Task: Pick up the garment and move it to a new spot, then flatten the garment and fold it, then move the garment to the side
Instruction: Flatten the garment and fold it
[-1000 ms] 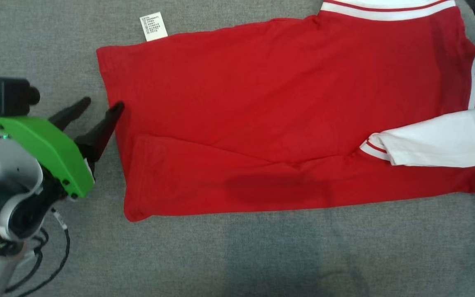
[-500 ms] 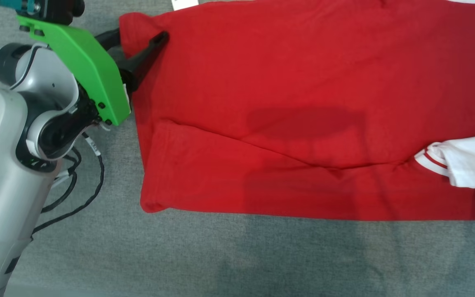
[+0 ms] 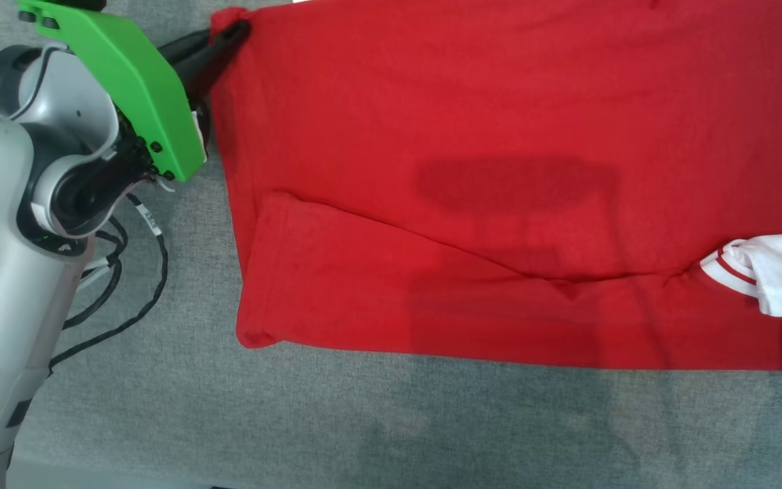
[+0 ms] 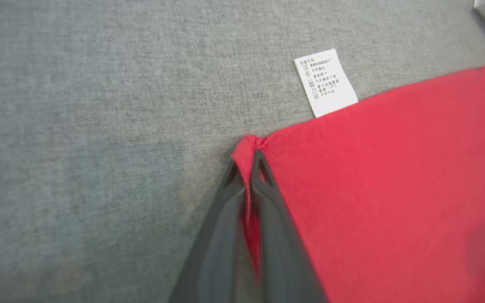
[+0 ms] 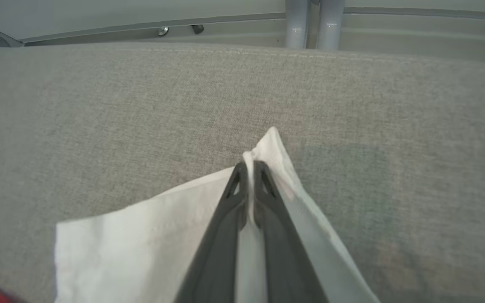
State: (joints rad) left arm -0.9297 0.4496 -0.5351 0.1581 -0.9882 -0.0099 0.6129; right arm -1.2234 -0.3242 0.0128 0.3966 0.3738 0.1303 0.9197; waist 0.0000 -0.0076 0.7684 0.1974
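Fold stage, corners gripped: red garment (image 3: 499, 170) spread on the grey worktop (image 3: 364, 421), left gripper (image 4: 249, 162) fingers clamped on its far red corner, right gripper (image 5: 251, 166) fingers clamped on white fabric; next, probably an even two-arm lift toward the near hem.

garment (image 3: 499, 170) cut off top and right, care label (image 4: 326, 82) print unreadable

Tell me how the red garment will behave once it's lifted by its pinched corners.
Likely floppy: the red garment bunches into a thin fold in the left gripper, so it should sag between grips. Probably light: the right gripper holds its thin white corner with fingertips alone.
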